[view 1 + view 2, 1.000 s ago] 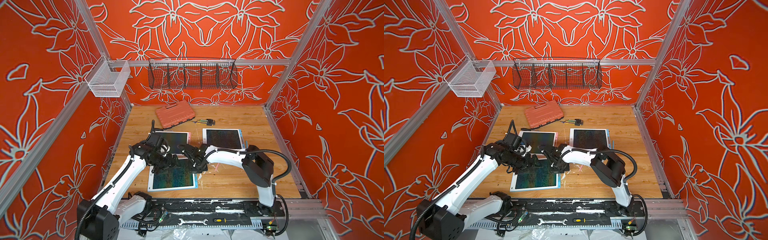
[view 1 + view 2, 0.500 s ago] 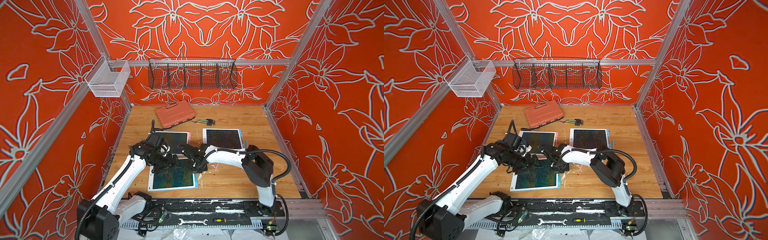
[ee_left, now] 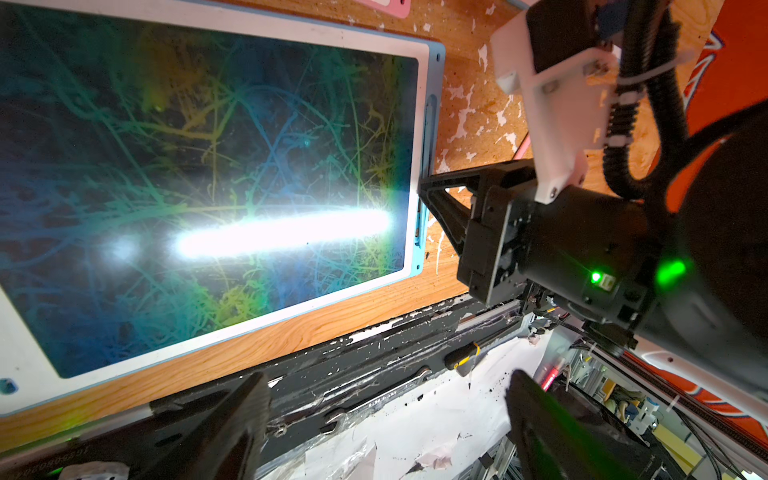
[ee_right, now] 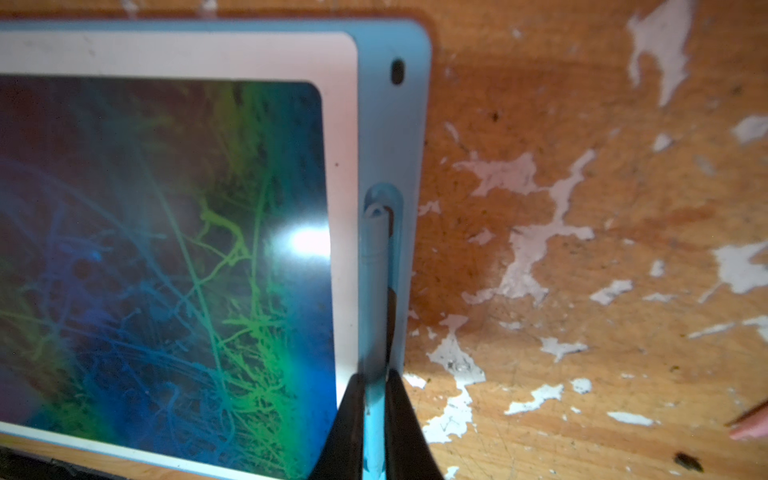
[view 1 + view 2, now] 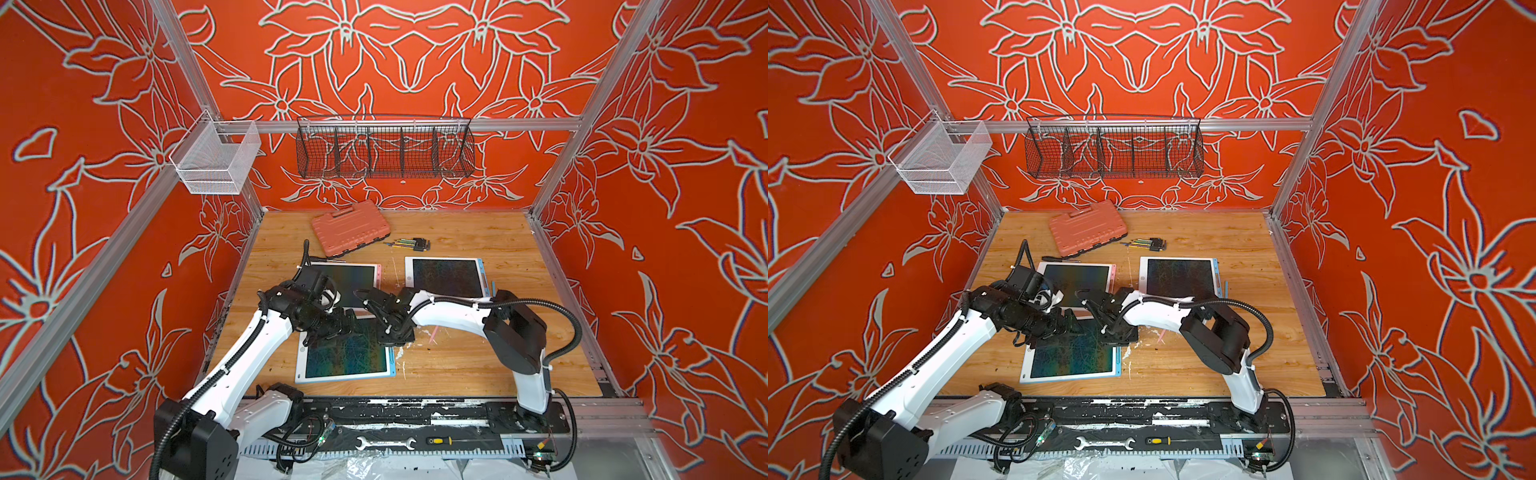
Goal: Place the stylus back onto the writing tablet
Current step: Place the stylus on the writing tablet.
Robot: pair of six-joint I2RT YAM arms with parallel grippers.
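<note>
The right gripper [image 4: 374,386] is almost together, its 2 black fingers [image 4: 349,419] clamped on the pale blue stylus [image 4: 372,266]. The stylus lies along the slot in the blue side rim of the tablet [image 4: 386,124], with its rounded end near the slot's end. Whether it is fully seated I cannot tell. The left gripper [image 3: 386,376] stands wide apart and holds nothing.

The right arm reaches across with its elbow raised and its wrist bent down, so the gripper [image 5: 395,336] meets the far right edge of the tablet [image 5: 345,357]. The left arm stretches low and forward, its gripper [image 5: 338,328] over the tablet's far left part.

Only the right wrist view shows the stylus in the slot; in both top views the right gripper covers it. The left wrist view shows that gripper's fingers [image 3: 440,195] at the rim from the side. The top views show 2 more tablets [image 5: 446,276] farther back. They also show a pink pen [image 5: 434,334] on the table [image 5: 478,365] just right of the right gripper.
</note>
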